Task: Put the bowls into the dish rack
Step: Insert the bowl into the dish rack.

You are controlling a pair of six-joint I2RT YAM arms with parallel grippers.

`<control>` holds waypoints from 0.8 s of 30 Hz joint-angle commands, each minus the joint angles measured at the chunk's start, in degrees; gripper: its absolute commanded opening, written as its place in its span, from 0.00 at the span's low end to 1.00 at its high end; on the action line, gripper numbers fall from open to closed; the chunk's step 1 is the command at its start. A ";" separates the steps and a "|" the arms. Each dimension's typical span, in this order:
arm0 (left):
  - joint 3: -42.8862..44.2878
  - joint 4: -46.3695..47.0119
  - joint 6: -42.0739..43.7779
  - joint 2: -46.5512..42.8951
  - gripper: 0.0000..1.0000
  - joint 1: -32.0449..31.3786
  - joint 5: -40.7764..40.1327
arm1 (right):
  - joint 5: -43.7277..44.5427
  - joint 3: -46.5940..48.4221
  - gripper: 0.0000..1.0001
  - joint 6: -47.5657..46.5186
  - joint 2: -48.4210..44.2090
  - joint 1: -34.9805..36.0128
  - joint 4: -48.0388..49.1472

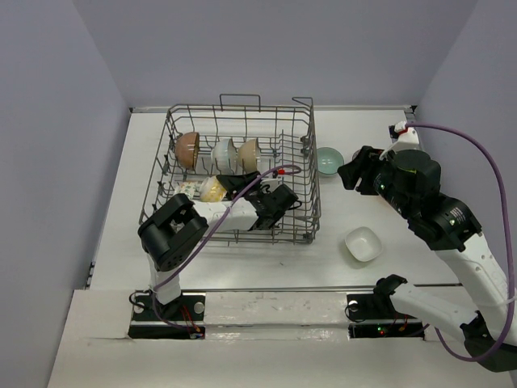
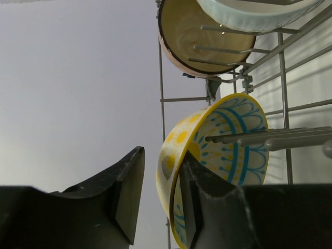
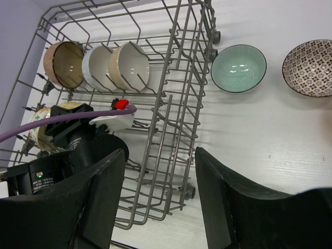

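Four bowls (image 3: 96, 65) stand on edge in the dish rack (image 1: 312, 153), mouths facing right; left claw (image 2: 160, 155) open astride a yellow bowl (image 2: 228, 140), right claw (image 3: 161, 153) open.

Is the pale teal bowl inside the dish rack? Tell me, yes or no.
No, the pale teal bowl sits on the table outside the dish rack, next to a brown patterned bowl.

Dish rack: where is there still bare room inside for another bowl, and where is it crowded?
Free: the dish rack's back right, bare tines between the row of three bowls and its right wall. Crowded: the front, taken up by the left arm, the left gripper and the yellow patterned bowl.
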 commanded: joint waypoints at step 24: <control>-3.24 5.03 -1.87 -9.30 0.74 -4.30 -12.50 | -0.56 1.54 0.62 -1.19 1.62 0.43 1.35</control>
